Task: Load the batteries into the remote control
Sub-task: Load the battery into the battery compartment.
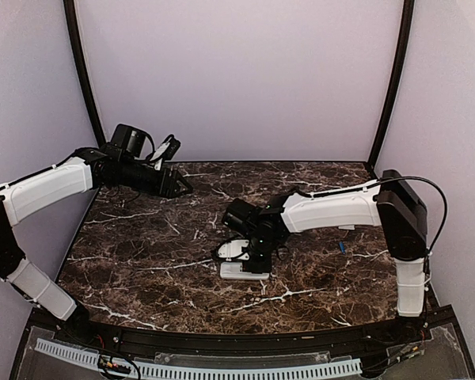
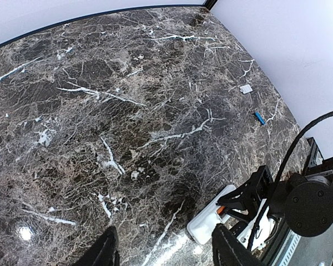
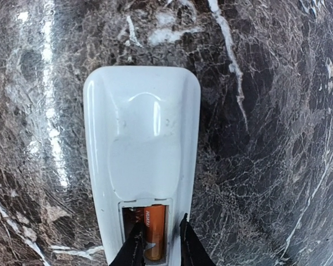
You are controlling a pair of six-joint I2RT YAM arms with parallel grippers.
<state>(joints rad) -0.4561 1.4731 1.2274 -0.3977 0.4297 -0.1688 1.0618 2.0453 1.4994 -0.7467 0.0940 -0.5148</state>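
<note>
Straddling the orange battery (image 3: 154,230), the right gripper (image 3: 161,224) fingers stand slightly apart, not pinching it. It lies in the remote control (image 3: 141,155) bay, bottom centre. The left gripper (image 2: 165,230) is spread, empty. The blue battery (image 2: 259,117), right of frame, looks light, rigid and slippery: grasp it mid-length.

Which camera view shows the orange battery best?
The right wrist view: the orange battery lies close up in the remote bay, between the fingers. The left wrist view shows only an orange sliver partway along the remote. Top view: the right arm hides it.
</note>
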